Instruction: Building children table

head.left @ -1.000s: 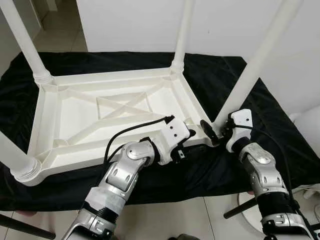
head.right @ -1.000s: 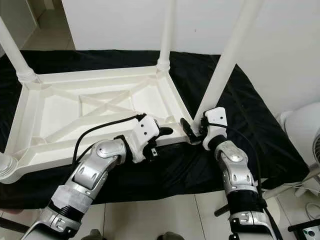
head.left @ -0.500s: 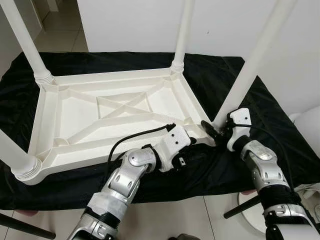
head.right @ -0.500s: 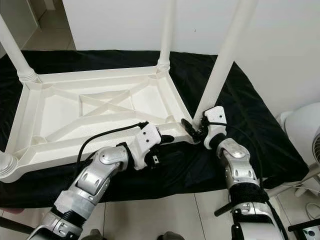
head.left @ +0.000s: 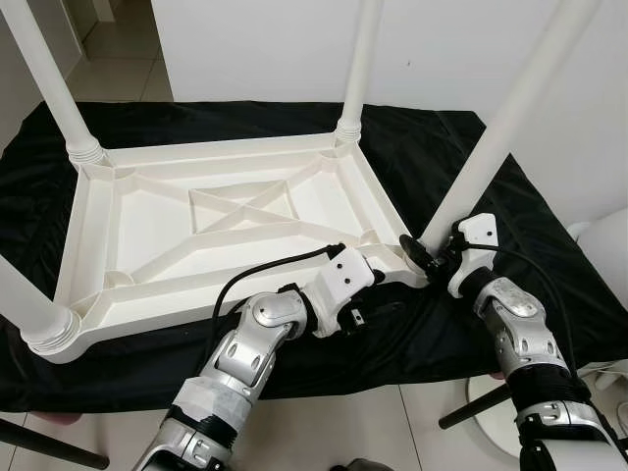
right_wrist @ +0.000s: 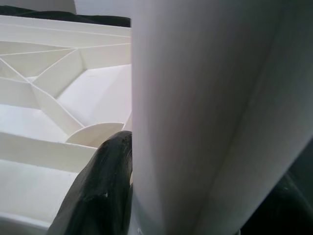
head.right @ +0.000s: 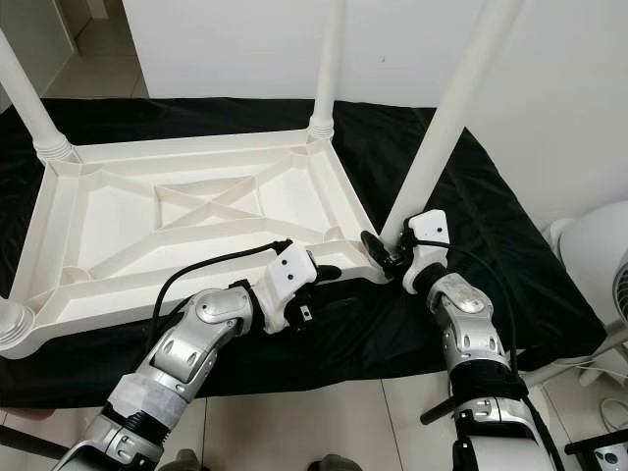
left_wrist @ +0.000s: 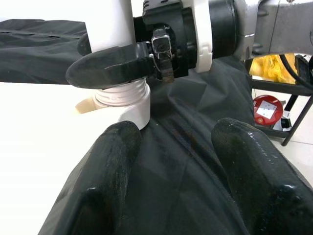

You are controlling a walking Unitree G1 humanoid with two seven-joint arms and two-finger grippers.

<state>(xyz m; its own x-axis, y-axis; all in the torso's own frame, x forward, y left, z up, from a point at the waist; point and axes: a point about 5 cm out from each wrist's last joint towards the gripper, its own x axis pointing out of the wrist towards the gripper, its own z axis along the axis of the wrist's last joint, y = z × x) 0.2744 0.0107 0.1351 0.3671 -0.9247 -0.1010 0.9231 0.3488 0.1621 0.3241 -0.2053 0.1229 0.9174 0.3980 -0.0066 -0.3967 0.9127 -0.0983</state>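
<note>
The white plastic children's table top lies upside down on a black cloth spread over the bench, ribbed underside up, with round white plastic legs standing from its corners. The leg that matters now is the near-right white leg, whose foot sits at the corner socket directly between the two grippers.

The right gripper is clenched on the base of that leg, one black finger pressed to its side just above the threaded collar. The leg's long axis rises from the gripper and stands upright, about square to the table top like the other legs. The coming move turns on that leg: it seems to need turning home, and the right arm, already on it, is the nearer one.

The left gripper hovers above the cloth just beside the table's near edge, pointing toward the same corner, its fingers released and apart with cloth between them, holding nothing.

Compared with a second ago, the left gripper has come down only slightly, and the right gripper sits slightly closer in against the corner.
</note>
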